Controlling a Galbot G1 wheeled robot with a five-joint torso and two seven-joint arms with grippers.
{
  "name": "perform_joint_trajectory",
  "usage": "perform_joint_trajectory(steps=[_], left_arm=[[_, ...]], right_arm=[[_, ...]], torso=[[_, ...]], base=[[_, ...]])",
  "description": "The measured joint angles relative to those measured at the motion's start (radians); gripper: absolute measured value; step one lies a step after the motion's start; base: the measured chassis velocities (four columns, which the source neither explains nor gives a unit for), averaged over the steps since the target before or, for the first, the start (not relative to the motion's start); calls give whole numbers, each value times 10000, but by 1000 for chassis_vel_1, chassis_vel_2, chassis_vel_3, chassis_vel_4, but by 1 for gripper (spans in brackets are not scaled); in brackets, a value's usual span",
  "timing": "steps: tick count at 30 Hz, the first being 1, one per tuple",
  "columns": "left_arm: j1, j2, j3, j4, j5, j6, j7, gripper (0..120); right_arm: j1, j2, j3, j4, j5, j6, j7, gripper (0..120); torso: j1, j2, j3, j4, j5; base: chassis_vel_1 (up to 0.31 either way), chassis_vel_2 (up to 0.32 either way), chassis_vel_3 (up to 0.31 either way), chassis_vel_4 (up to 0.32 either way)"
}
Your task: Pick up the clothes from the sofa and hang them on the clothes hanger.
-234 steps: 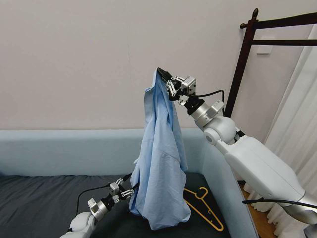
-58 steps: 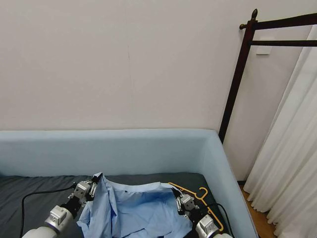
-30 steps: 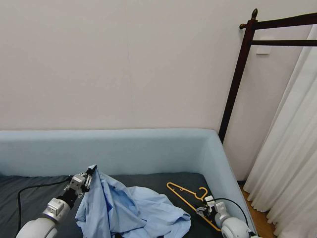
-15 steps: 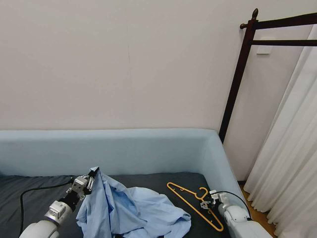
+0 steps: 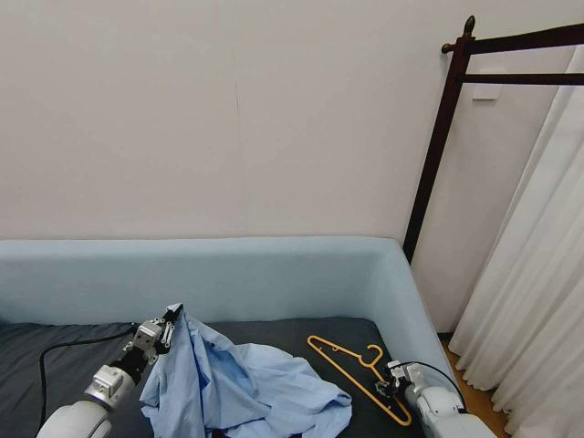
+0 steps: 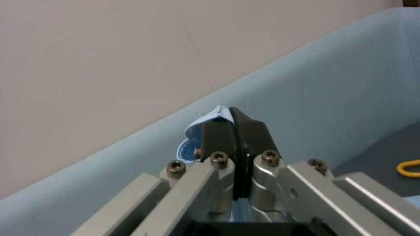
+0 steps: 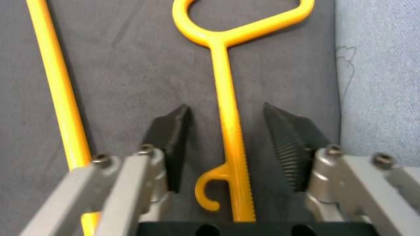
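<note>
A light blue shirt (image 5: 239, 388) lies crumpled on the dark sofa seat (image 5: 55, 365). My left gripper (image 5: 169, 321) is shut on a raised fold of it at the shirt's left, and a scrap of blue cloth (image 6: 211, 115) pokes out past the closed fingertips. A yellow plastic hanger (image 5: 356, 368) lies flat on the seat to the right of the shirt. My right gripper (image 5: 391, 379) is low over the hanger's right end, open, its two fingers (image 7: 172, 142) straddling the hanger's right shoulder below the hook.
The sofa has a pale blue back and right armrest (image 5: 401, 301). A dark wooden clothes stand (image 5: 438, 137) rises behind the armrest at the right, with white curtains (image 5: 538, 301) beside it. A black cable (image 5: 73, 347) trails from my left arm.
The right gripper let go of the shirt, which dropped onto the seat, and moved right to the hanger. In the last half second it settled over the hanger's right shoulder. The left gripper has closed on the shirt.
</note>
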Motion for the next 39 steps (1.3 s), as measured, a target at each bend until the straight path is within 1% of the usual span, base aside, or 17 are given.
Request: perform_joint_trajectory(steps=[4, 7, 8, 11, 19, 21, 23, 24, 27, 28, 30, 31, 32, 33, 35, 37, 39], left_arm=[[47, -7, -23, -28, 0, 8, -35, 0], [102, -34, -32, -60, 18, 14, -77, 0], [102, -34, -32, -60, 18, 14, -77, 0], [106, -35, -34, -69, 24, 18, -97, 0], [56, -34, -15, -19, 24, 20, -125, 0], [17, -32, 13, -8, -14, 20, -126, 0], [-17, -20, 38, 16, -65, -3, -120, 0], [-17, -20, 38, 16, -65, -3, -120, 0], [-76, -46, 81, 86, -140, -72, -72, 0], [-76, -46, 81, 86, -140, -72, -72, 0], [-136, -69, 116, 92, -292, -74, -57, 0], [-150, -69, 125, 86, -342, -73, -47, 0], [-186, -62, 136, 43, -507, -57, -29, 0], [-186, -62, 136, 43, -507, -57, -29, 0], [-230, 6, 138, -59, -804, -23, -16, 0], [-250, 85, 132, -139, -1063, -11, 70, 0], [-250, 107, 127, -173, -1132, -16, 111, 0]], right_arm=[[0, -2, -76, -1, -105, -14, -9, 32], [-13, -5, -143, 80, -120, -42, -41, 18], [-13, -5, -143, 80, -120, -42, -41, 18], [-47, -59, -183, 210, -114, -54, -61, 5], [-207, -288, -199, 626, -52, 158, 145, 4], [-411, -491, -149, 1286, 273, 578, 428, 4], [-837, -878, -68, 2535, 574, 1046, 512, 4], [-837, -878, -68, 2535, 574, 1046, 512, 4], [-2045, -1569, 117, 4959, 538, 2113, 699, 4], [-2045, -1569, 117, 4959, 538, 2113, 699, 4], [-3164, -2010, 227, 6639, -307, 2935, 1339, 4], [-3403, -2083, 267, 6966, -640, 3131, 1514, 4], [-4033, -2223, 405, 7848, -1815, 3738, 2063, 4], [-4033, -2223, 405, 7848, -1815, 3738, 2063, 4], [-4966, -2302, 597, 9063, -3597, 4485, 2875, 4], [-5705, -2297, 519, 9866, -4997, 4804, 3718, 4], [-5909, -2275, 438, 10071, -5463, 4840, 4026, 4]], torso=[[0, 0, 0, 1, 0], [0, 0, 0, -1, -1], [0, 0, 0, -1, -1], [0, 0, 1, -5, -1], [0, 0, 1, -5, -1], [1, -1, 2, -5, 0], [0, 0, 1, -1, -1], [0, 0, 1, -1, -1], [0, 0, 0, -2, -2], [0, 0, 0, -2, -2], [-1, 0, 0, -5, -2], [-1, 0, 0, -6, -1], [-2, 0, 0, -7, -1], [-2, 0, 0, -7, -1], [-2, 2, -1, -4, -4], [-2, 2, -1, -3, -1], [-2, 2, -1, -4, -2]], base=[[0, 0, 0, 0], [0, 0, 0, 0], [0, 0, 0, 0], [0, 0, 0, 0], [0, 0, 0, 0], [0, 0, 0, 0], [0, 0, 0, 0], [0, 0, 0, 0], [0, 0, 0, 0], [0, 0, 0, 0], [0, 0, 0, 0], [0, 0, 0, 0], [0, 0, 0, 0], [0, 0, 0, 0], [0, 0, 0, 0], [0, 0, 0, 0], [0, 0, 0, 0]])
